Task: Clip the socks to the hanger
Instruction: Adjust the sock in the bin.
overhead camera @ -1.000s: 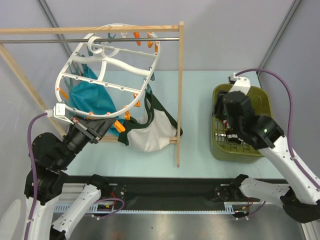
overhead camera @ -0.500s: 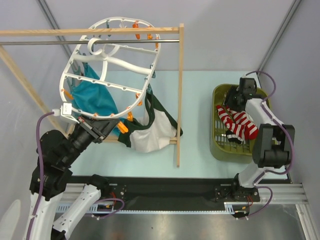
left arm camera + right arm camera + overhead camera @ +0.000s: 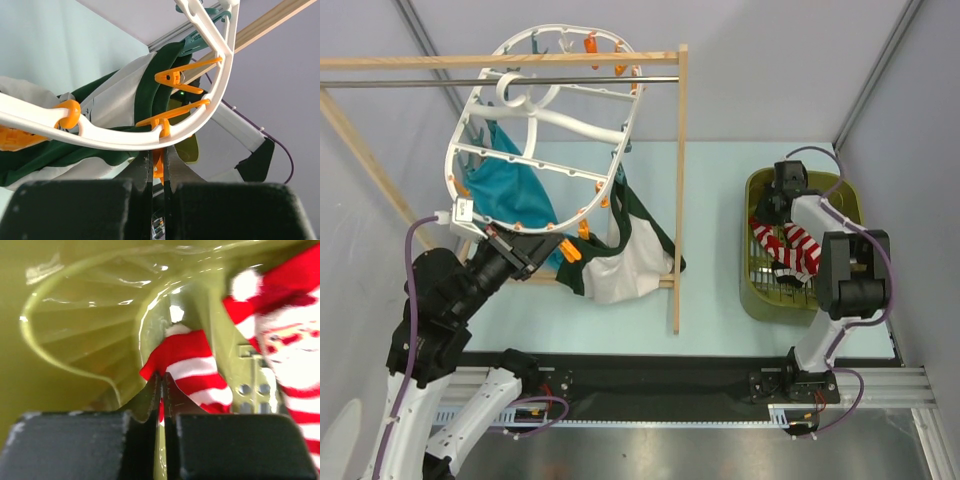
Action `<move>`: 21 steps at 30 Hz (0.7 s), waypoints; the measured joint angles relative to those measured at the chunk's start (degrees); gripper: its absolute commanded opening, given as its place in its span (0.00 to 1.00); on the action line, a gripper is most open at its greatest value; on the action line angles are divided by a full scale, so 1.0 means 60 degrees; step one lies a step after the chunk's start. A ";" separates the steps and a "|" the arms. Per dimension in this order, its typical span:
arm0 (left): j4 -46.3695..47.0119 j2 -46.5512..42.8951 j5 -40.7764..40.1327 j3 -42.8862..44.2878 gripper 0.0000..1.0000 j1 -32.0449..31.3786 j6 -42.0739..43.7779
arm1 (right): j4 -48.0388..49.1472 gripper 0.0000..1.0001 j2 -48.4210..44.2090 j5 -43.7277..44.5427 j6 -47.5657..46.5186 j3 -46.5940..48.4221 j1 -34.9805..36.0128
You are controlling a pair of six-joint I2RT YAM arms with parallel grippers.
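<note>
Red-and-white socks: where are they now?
Top view, right side: the socks lie in the green basket, and the right gripper is shut on one.

Hanger: large white plastic oval with crossbars, in the upper left of the overhead view, steeply tilted, its hook at the metal rod.
Clips: small, orange and teal, spaced along the hanger's rim.
Socks: red-and-white striped, heaped in the olive basket, right of centre.
Sock detail: one red edge lies against the basket's inner wall; another shows a blurred Santa face.
</note>
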 measured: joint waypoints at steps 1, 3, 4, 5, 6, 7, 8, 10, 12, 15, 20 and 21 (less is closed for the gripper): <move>-0.0004 0.0040 -0.0015 0.0000 0.00 0.0000 0.0000 | -0.0062 0.00 -0.0120 0.0135 0.0000 0.0011 0.0000; -0.0004 0.0113 -0.0036 0.0004 0.00 0.0000 0.0004 | -0.0313 0.00 -0.0441 0.0342 0.0000 0.0109 -0.0091; -0.0007 0.0146 -0.0047 0.0004 0.00 0.0000 0.0004 | -0.0412 0.00 -0.0608 0.0423 0.0000 0.0189 -0.0135; -0.0011 0.0160 -0.0051 0.0004 0.00 0.0000 0.0007 | -0.0539 0.00 -0.0823 0.0506 0.0000 0.0302 -0.0175; -0.0022 0.0175 -0.0051 0.0004 0.00 0.0000 0.0007 | -0.0634 0.00 -0.1067 0.0576 0.0000 0.0433 -0.0208; -0.0044 0.0175 -0.0051 0.0004 0.00 0.0000 0.0018 | -0.0692 0.00 -0.1337 0.0637 0.0000 0.0561 -0.0251; -0.0062 0.0175 -0.0051 0.0011 0.00 0.0000 0.0029 | -0.0718 0.00 -0.1625 0.0678 0.0018 0.0659 -0.0277; -0.0142 0.0182 -0.0047 0.0069 0.00 0.0000 0.0102 | -0.0801 0.00 -0.2182 0.0725 0.0047 0.0794 -0.0306; -0.0219 0.0211 -0.0040 0.0178 0.00 0.0000 0.0178 | -0.0896 0.00 -0.2732 0.0736 0.0058 0.0907 -0.0372; -0.0248 0.0259 -0.0033 0.0310 0.00 0.0000 0.0244 | -0.0874 0.00 -0.3362 0.0754 0.0047 0.0947 -0.0499; -0.0244 0.0244 -0.0033 0.0310 0.00 0.0000 0.0244 | -0.0783 0.00 -0.3738 0.0747 -0.0062 0.0947 -0.0761; -0.0244 0.0237 -0.0029 0.0310 0.00 0.0000 0.0244 | -0.0754 0.00 -0.3738 0.0703 -0.0098 0.0947 -0.0841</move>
